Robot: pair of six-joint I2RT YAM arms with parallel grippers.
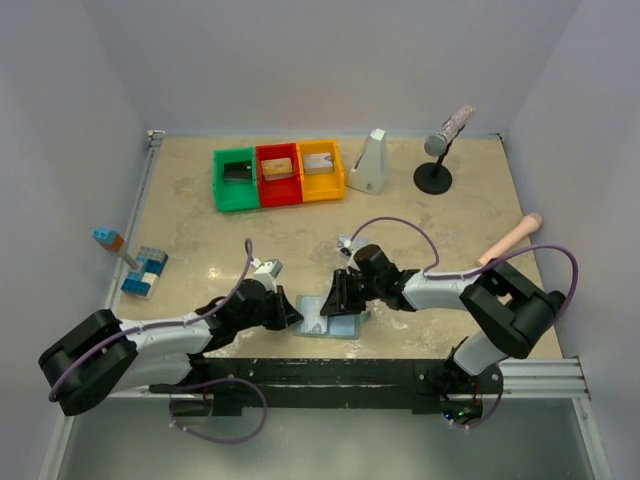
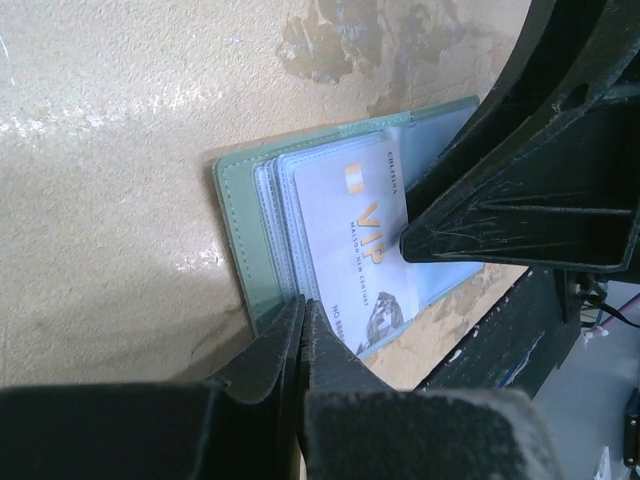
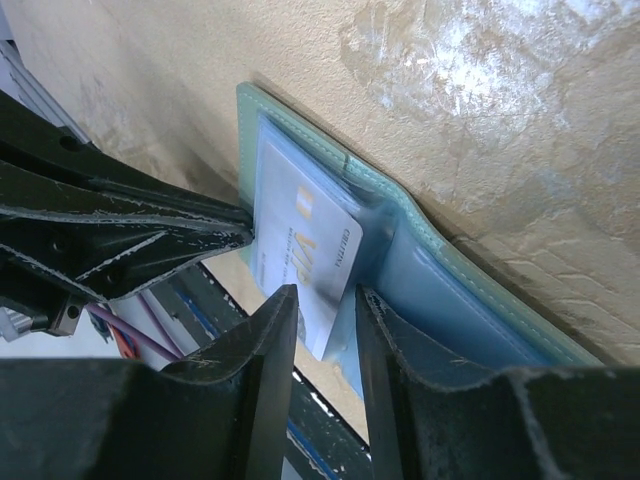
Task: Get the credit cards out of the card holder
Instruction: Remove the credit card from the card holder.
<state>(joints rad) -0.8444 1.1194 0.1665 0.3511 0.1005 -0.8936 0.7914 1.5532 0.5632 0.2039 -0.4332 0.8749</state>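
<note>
Right wrist view: right gripper (image 3: 325, 300), fingers narrowly apart, straddles the pale credit card (image 3: 305, 240) jutting from the open card holder (image 3: 440, 285). Left gripper (image 2: 302, 310) pinches the holder's edge. Best to close squarely, then pull straight out.

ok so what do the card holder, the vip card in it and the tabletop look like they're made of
The card holder: matte grey-green cover with a seamed rim, probably leather or faux leather; its inner sleeves look like glossy clear soft plastic. The card: likely smooth plastic, pale, gold VIP print. The tabletop: mottled beige, shiny; stone or stone-look laminate, can't tell.
</note>
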